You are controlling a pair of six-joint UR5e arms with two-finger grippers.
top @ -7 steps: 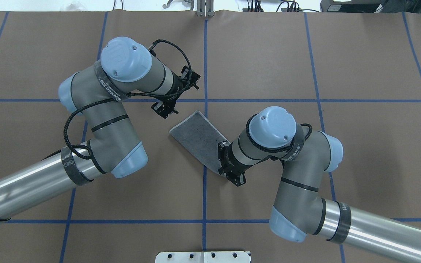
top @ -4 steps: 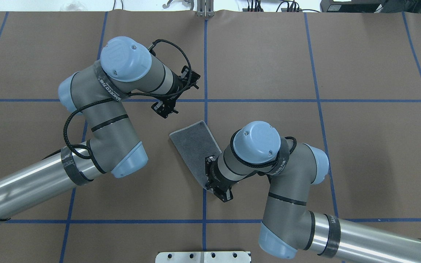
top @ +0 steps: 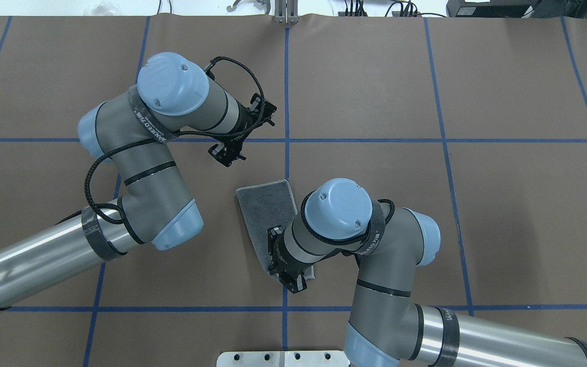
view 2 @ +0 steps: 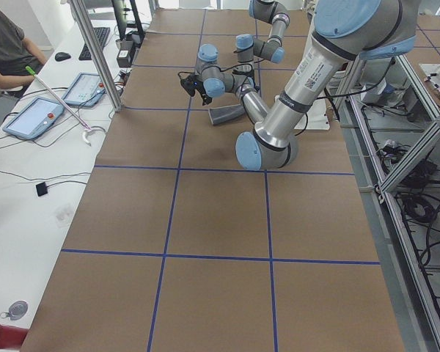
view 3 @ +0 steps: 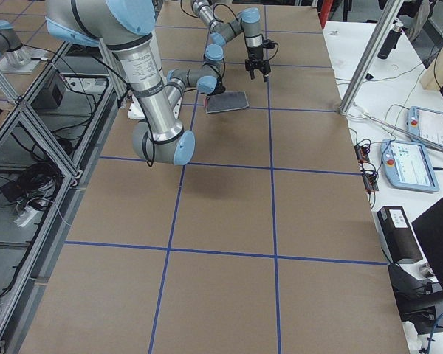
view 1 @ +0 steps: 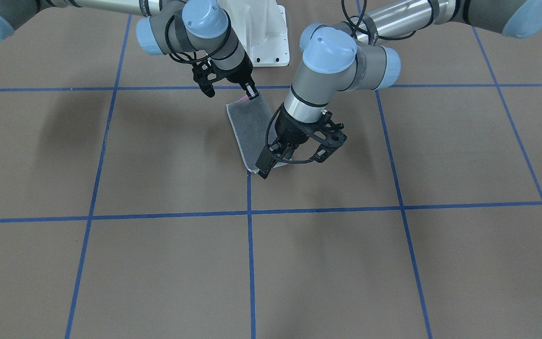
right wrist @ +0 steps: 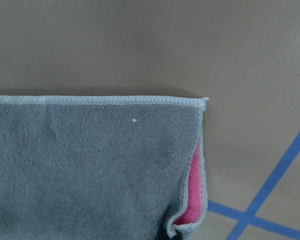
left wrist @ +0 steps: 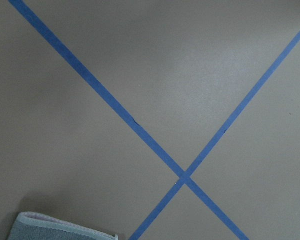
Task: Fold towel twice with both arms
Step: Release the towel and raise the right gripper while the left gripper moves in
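towel (top: 267, 206) is folded to a strip, grey side up. It lies at an angle on the brown surface (top: 477, 214), across the centre blue tape line (top: 287, 76). right gripper (view 1: 250, 94) is low at the robot-side end, with its fingers pinching the towel edge. Right wrist view shows the pink face peeking out at that corner. left gripper (view 1: 265, 165) hangs above the surface by the towel's far end, clear of it. Can't tell if its fingers are spread or together.

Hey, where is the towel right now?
In the overhead view the towel lies mid-table, grey side up, across the central blue tape line, its near end at the right gripper, the left gripper beyond its far corner.
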